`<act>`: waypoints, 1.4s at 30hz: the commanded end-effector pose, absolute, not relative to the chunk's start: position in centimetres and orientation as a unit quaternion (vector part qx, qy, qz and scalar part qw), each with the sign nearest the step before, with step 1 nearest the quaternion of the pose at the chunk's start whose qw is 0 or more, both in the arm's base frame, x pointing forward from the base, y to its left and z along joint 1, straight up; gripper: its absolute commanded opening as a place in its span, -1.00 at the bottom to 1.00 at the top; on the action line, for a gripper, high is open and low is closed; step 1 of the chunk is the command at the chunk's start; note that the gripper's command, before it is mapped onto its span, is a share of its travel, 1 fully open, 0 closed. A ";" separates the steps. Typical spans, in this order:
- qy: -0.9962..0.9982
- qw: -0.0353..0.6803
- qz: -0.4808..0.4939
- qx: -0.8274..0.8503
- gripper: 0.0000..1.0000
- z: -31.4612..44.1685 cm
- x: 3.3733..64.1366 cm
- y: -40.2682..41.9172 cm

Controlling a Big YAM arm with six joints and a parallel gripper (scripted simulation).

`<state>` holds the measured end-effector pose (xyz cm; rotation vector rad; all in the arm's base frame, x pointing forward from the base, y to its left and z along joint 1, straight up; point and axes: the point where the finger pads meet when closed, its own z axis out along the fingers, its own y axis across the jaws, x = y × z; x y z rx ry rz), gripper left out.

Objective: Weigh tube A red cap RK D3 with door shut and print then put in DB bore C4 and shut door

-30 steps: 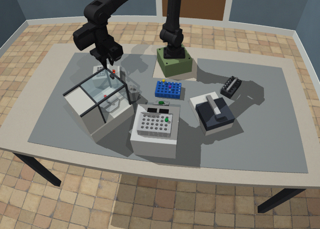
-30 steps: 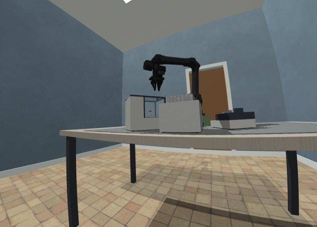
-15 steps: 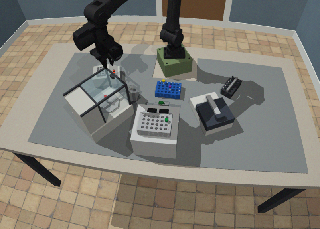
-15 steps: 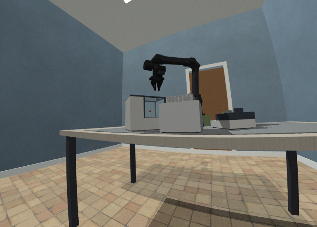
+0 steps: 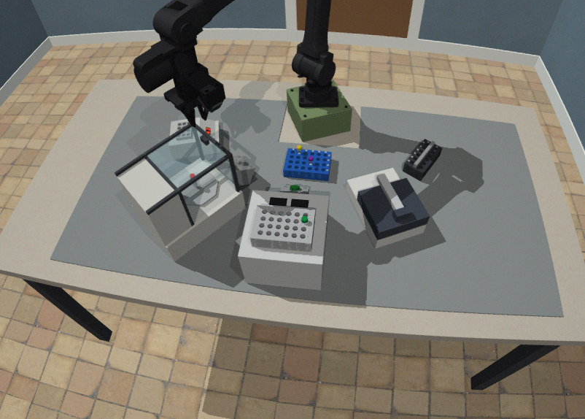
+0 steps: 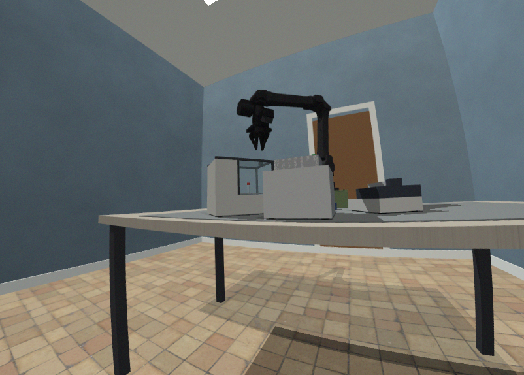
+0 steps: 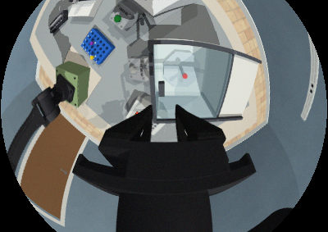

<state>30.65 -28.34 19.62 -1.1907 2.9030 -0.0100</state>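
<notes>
Tube A, with its red cap (image 5: 192,175) (image 6: 248,183) (image 7: 184,75), stands upright on the pan inside the balance (image 5: 141,182) (image 6: 226,185). The glass door (image 5: 181,161) (image 7: 205,98) covers the box top, with its dark handle (image 5: 204,139) (image 7: 161,88) at the front edge; it looks shut. My gripper (image 5: 199,121) (image 6: 259,149) (image 7: 163,108) hangs above the box's front corner, slightly open and empty. The dry block (image 5: 176,146) stands beside the balance, partly behind its glass and my fingers. I cannot make out the PRINT key or a lit green lamp.
The blue rack (image 5: 307,174) (image 7: 107,56) holds yellow-capped and magenta-capped tubes. The white mixer (image 5: 283,266) (image 6: 298,193) beside the balance holds a green-capped tube (image 5: 304,219). The dark-lidded spectrophotometer (image 5: 390,206) (image 6: 400,204) and black magnet block (image 5: 416,165) stand farther along.
</notes>
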 end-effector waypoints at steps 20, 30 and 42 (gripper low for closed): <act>0.985 0.011 -0.017 -0.173 -1.00 16.2 28.9 -26.0; 0.999 0.013 -0.015 -0.041 -1.00 14.5 28.0 -25.1; 0.992 0.014 -0.013 0.121 -1.00 11.5 26.4 -23.6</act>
